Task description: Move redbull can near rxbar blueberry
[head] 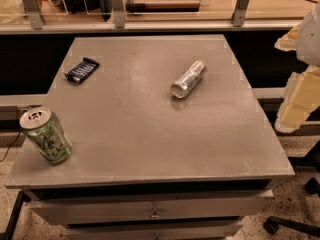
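The redbull can (188,79), slim and shiny silver, lies on its side on the grey table (150,134), right of the middle, its open end toward me. The rxbar blueberry (82,69), a small flat dark blue bar, lies at the far left of the table top. My gripper (299,101) is at the right edge of the view, off the table's right side, well apart from the can and holding nothing that I can see.
A wider green-patterned can (46,135) with a silver top stands at the table's front left corner. Drawers (155,209) sit under the table top. A railing with glass panels (150,14) runs behind the table. A chair base (290,224) is on the floor at the lower right.
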`<state>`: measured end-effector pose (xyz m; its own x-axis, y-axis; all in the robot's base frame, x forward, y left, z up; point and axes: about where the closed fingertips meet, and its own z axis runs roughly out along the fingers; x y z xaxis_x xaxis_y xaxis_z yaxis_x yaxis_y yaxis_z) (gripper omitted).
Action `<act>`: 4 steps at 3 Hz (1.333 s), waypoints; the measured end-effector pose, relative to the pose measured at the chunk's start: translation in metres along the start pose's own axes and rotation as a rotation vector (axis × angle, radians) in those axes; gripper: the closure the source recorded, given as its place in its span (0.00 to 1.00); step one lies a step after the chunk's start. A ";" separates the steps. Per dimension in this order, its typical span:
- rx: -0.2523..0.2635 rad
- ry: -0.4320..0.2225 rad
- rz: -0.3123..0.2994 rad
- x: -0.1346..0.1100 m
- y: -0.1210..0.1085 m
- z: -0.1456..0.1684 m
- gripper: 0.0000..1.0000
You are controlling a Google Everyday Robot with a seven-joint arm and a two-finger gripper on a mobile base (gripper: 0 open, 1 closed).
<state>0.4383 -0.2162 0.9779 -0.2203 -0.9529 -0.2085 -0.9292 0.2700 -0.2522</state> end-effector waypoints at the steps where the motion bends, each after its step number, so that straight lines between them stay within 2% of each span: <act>1: 0.000 0.000 0.000 0.000 0.000 0.000 0.00; 2: 0.005 -0.020 -0.014 -0.005 -0.003 0.000 0.00; 3: 0.025 -0.098 -0.094 -0.030 -0.017 0.008 0.00; 4: 0.050 -0.281 -0.328 -0.079 -0.044 0.023 0.00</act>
<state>0.5038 -0.1498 0.9836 0.1803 -0.9164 -0.3574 -0.9197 -0.0281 -0.3917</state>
